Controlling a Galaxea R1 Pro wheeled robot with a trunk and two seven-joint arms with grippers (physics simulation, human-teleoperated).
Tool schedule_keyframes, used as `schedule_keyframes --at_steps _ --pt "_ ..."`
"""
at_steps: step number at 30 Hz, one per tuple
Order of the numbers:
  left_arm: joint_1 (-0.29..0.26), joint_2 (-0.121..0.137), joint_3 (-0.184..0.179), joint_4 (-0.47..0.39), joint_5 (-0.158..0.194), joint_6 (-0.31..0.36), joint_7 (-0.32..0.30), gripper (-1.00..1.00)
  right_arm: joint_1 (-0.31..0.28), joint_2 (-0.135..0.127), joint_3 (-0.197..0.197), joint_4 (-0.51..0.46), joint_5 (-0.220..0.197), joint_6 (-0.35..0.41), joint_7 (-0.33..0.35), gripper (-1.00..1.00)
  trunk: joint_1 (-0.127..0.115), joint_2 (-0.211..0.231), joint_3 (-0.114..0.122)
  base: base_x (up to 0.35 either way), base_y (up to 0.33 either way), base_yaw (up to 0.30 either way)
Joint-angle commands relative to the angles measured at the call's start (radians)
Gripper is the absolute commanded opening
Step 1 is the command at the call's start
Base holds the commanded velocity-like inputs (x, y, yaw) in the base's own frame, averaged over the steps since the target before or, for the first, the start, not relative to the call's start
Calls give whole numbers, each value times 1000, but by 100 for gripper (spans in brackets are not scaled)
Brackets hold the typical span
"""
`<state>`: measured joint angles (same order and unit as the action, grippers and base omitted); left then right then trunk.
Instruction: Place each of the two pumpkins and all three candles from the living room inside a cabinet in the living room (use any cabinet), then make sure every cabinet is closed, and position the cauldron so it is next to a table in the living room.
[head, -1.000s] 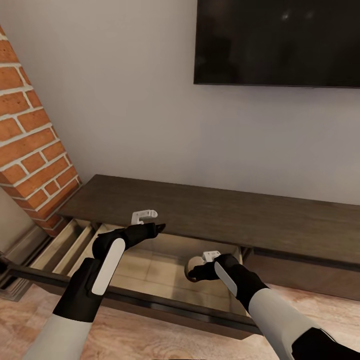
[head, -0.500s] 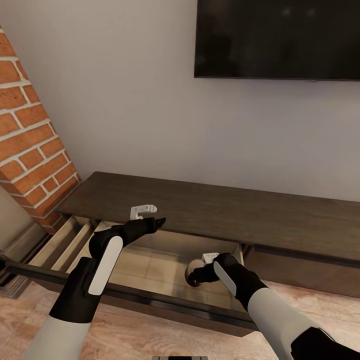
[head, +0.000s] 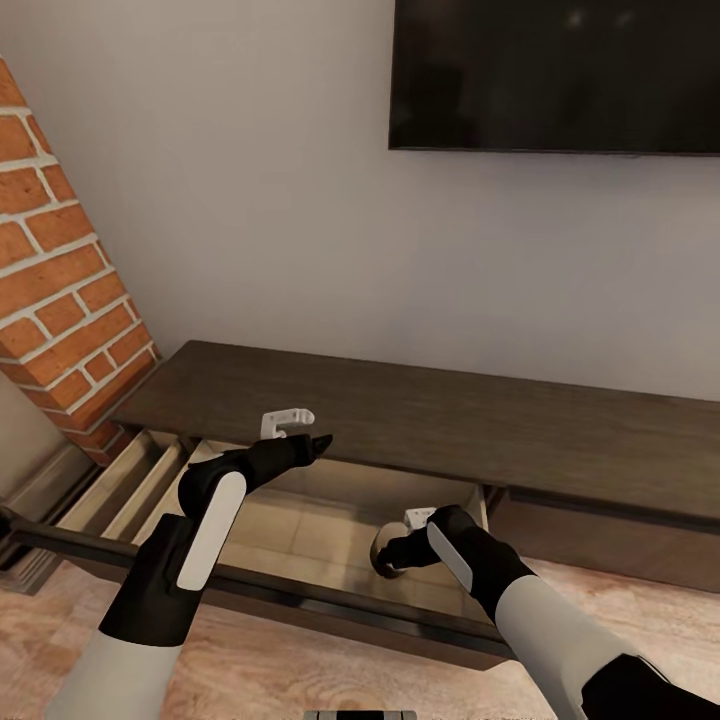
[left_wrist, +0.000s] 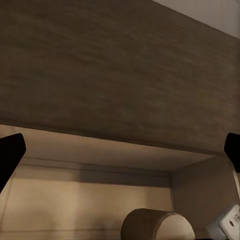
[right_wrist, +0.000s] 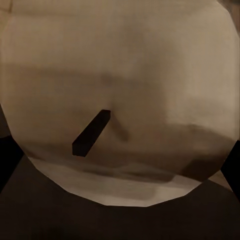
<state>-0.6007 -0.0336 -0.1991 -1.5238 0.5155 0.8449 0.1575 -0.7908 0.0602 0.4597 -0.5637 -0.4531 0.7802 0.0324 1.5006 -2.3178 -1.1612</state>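
Observation:
The long dark-brown cabinet (head: 450, 420) stands against the wall with a wide drawer (head: 290, 535) pulled out, its inside pale beige. My right gripper (head: 392, 553) is down in that drawer, shut on a tan candle (head: 379, 545) held tilted. In the right wrist view the candle's (right_wrist: 120, 100) top and dark wick sit between both fingertips (right_wrist: 7, 160). My left gripper (head: 322, 443) hangs open over the drawer's back edge, empty. Its wrist view looks at the cabinet top (left_wrist: 115, 65) and the candle (left_wrist: 157, 225) below. The pumpkins, cauldron and table are out of view.
A second drawer (head: 110, 485) is open at the cabinet's left end, beside a brick pillar (head: 50, 270). A dark TV (head: 555, 70) hangs on the grey wall above. The open drawer's dark front rail (head: 300, 598) lies between me and the drawer, over wood floor (head: 280, 680).
The head view has tilted down a little, so the cabinet sits slightly higher in the picture. My right gripper has sunk slightly deeper into the drawer with the candle. The left arm keeps its place.

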Motion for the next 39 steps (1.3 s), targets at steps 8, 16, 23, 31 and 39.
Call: schedule_keyframes --at_steps 8,16,23,31,39 --pt "-1 0 0 -1 11 3 10 100 -1 0 2 -1 4 4 4 -100 19 -35 -20 0 0 0" --pt "-1 0 0 -1 11 4 10 100 -1 0 2 -1 4 4 4 -100 23 -42 -24 0 0 0" --pt "-1 0 0 -1 11 4 10 100 -1 0 2 -1 4 4 4 -100 23 -42 -24 0 0 0" --pt "-1 0 0 -1 11 4 10 100 -1 0 2 -1 4 4 4 -100 23 -42 -24 0 0 0" --pt "-1 0 0 -1 11 5 10 100 -1 -1 2 -1 4 4 4 -100 53 -98 -49 0 0 0"
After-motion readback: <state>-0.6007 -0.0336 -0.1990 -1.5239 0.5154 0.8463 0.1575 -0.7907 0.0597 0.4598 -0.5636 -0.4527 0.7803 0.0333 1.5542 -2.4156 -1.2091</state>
